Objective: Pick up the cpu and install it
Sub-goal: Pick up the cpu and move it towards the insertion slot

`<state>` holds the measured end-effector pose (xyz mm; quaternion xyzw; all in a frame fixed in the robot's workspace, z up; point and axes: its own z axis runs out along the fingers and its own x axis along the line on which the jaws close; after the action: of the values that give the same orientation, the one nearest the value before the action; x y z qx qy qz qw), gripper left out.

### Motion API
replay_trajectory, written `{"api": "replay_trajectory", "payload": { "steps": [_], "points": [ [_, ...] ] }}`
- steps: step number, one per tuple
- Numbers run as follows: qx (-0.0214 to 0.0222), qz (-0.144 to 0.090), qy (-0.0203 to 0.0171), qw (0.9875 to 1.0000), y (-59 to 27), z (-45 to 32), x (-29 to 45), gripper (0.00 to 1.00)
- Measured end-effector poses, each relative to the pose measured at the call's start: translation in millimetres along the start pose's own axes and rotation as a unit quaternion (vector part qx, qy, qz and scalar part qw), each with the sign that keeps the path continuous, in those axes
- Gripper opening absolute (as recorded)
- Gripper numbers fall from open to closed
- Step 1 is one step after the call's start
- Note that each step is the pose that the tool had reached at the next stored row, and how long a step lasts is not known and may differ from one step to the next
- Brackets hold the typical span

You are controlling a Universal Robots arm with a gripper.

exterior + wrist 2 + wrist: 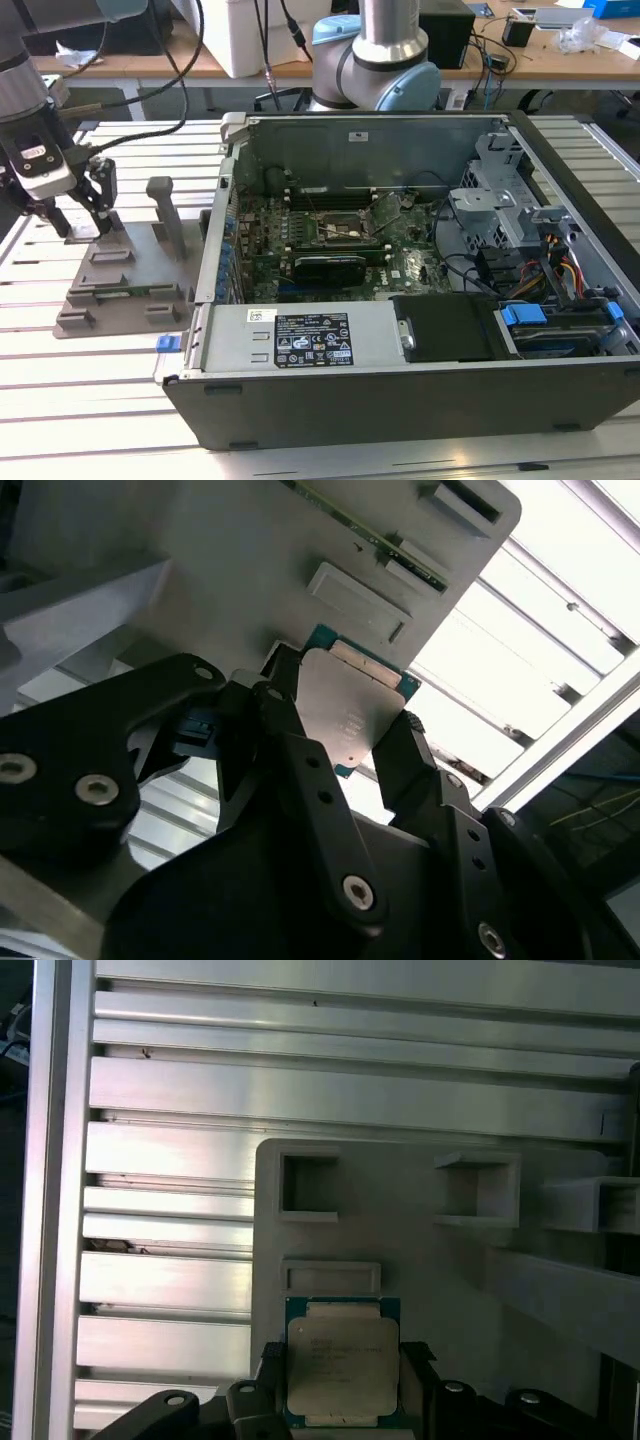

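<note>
Progress: pick-up stage, install not done. In the exterior view the gripper [78,225] stands over the grey tray [110,290], at the tray's end away from the open computer case [400,400]. The case sits just beside the tray on the exterior view's right. In both wrist views the fingers [400,760] clamp the cpu [345,710] [342,1365] by opposite edges, low over the tray. Whether it is lifted clear, cannot tell. Cpu: flat, square, matte silver lid, green rim, faint print.
</note>
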<state>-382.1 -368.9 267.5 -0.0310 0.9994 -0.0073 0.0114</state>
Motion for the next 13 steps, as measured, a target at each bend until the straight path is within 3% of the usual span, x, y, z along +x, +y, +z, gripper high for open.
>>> {"api": "replay_trajectory", "payload": {
  "steps": [1,4,13],
  "points": [
    [0.0000,0.000,0.0000,1.0000,0.1,-2.5,-0.1,0.55],
    [0.0000,0.000,0.0000,1.0000,0.6,-20.3,-0.5,0.55],
    [0.0000,0.000,0.0000,1.0000,1.5,-42.8,-1.1,0.55]
  ]
}}
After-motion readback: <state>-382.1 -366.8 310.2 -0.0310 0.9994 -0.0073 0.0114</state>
